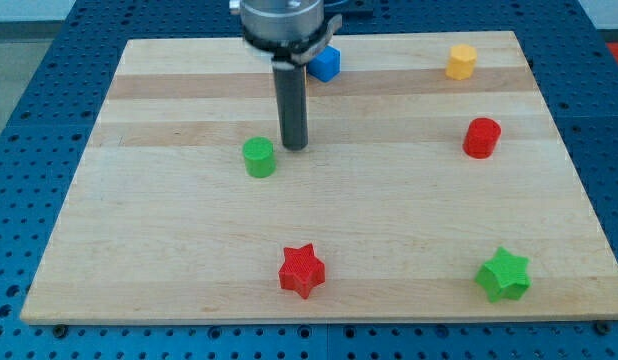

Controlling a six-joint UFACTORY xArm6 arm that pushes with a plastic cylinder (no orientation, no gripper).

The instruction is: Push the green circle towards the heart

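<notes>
The green circle (258, 157) is a short green cylinder left of the board's middle. My tip (294, 146) rests on the board just to the right of it and slightly toward the view's top, a small gap apart. No heart-shaped block can be made out. The red block (481, 137) at the right looks like a rounded cylinder.
A blue cube (325, 63) sits at the top, partly behind the rod's mount. A yellow hexagon block (461, 61) is at the top right. A red star (301, 270) lies at the bottom middle and a green star (504, 274) at the bottom right. The wooden board (169, 250) is bordered by blue perforated table.
</notes>
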